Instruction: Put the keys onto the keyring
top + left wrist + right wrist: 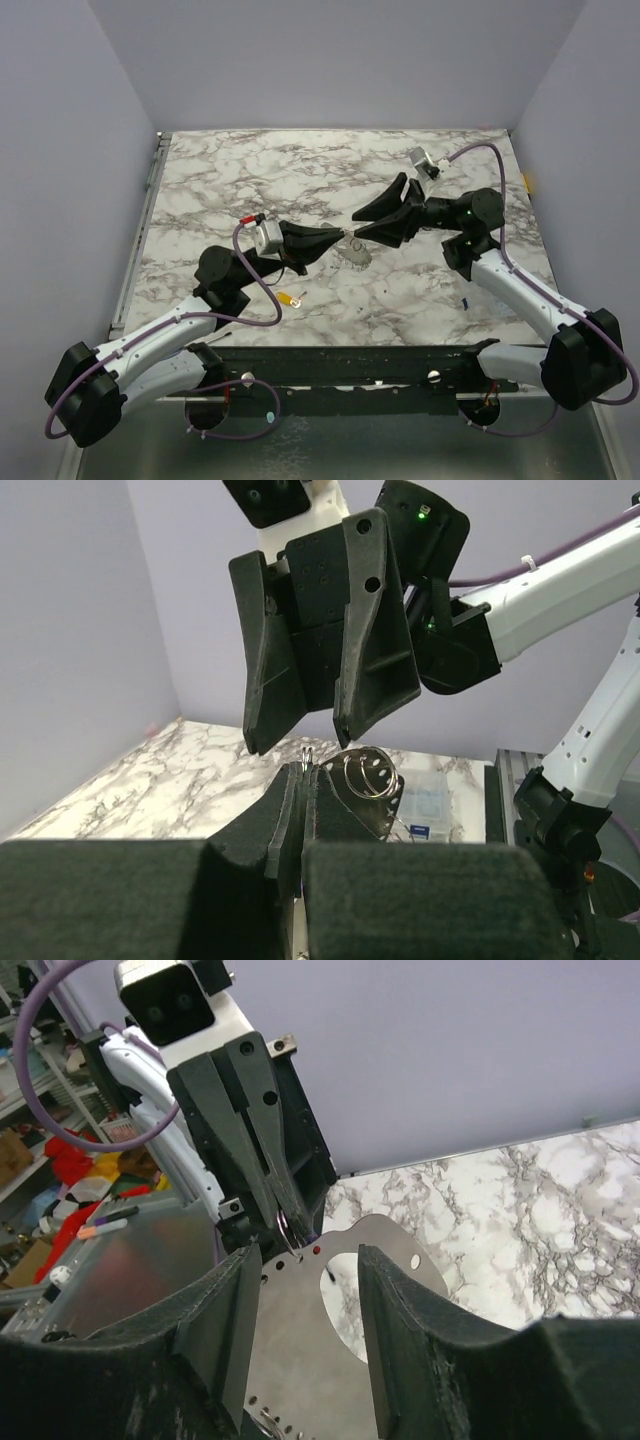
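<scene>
Top external view: marble-pattern worktop (420, 170), glossy, grey veins on white. Both arms reach to mid-worktop, tips almost meeting.

Left tool (338, 238): clamped fully shut, pinching the rim of the keyring (367, 772), seemingly clear of the surface.

Right tool (357, 226): about half open, jaws either side of the ring's edge, gripping nothing I can make out.

Keyring: broad flat plate with small rings at its edge, grey shiny metal, wide open centre, small holes along the rim.

Key (290, 297): tiny, yellow-orange head, pale metal end. It lies loose near the worktop's near edge, left of centre, well apart from the ring.

Step, as judged: ring presented, key not yet collected. Next move likely calls for the right tool to grip the keyring, then the left to let go of it.
</scene>
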Motion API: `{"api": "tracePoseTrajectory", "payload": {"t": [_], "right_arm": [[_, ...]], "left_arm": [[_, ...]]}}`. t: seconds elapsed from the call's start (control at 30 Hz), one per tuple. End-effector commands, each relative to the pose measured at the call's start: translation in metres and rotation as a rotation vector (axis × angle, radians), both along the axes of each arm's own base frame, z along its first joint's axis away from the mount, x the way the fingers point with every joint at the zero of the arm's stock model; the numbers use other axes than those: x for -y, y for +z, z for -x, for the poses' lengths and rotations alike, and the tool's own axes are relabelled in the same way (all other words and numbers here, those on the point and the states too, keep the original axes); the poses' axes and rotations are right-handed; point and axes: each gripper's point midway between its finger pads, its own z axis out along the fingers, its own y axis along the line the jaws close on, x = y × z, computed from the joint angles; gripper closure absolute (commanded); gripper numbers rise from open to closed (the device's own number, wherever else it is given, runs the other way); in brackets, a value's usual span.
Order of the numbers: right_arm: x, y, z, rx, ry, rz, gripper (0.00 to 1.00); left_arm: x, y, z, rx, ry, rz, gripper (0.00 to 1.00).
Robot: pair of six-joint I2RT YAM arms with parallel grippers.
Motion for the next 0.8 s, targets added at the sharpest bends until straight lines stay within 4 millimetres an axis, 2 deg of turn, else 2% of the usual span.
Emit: {"api": "tracePoseTrajectory", "payload": {"t": [0.0,0.2,0.33,0.43,0.57,0.77], "right_arm": [[0.000,0.031,-0.001,0.055,-0.037,-0.059,0.46],[0.000,0.039,-0.005,0.047,-0.067,-0.041,0.37],[-0.002,0.031,-0.005,0.027,-0.068,-0.025,0.30],[-0.014,0.019,-0.006,0.019,-0.079,0.025,0.25],[-0.028,0.005,-0.008,0.038,-0.104,0.083,0.25],[-0.029,-0.003,-0.013,0.040,-0.131,0.087,0.27]], "left_arm": [[-0.003,0.010,0.004,0.027,-0.003,0.044,1.00],[-0.006,0.009,-0.001,0.022,0.029,0.052,1.00],[-0.007,0.010,-0.004,0.018,0.047,0.058,1.00],[-0.008,0.013,-0.007,0.011,0.060,0.070,1.00],[-0.012,0.017,-0.011,-0.001,0.088,0.100,1.00],[-0.017,0.023,-0.009,-0.006,0.091,0.144,1.00]]}}
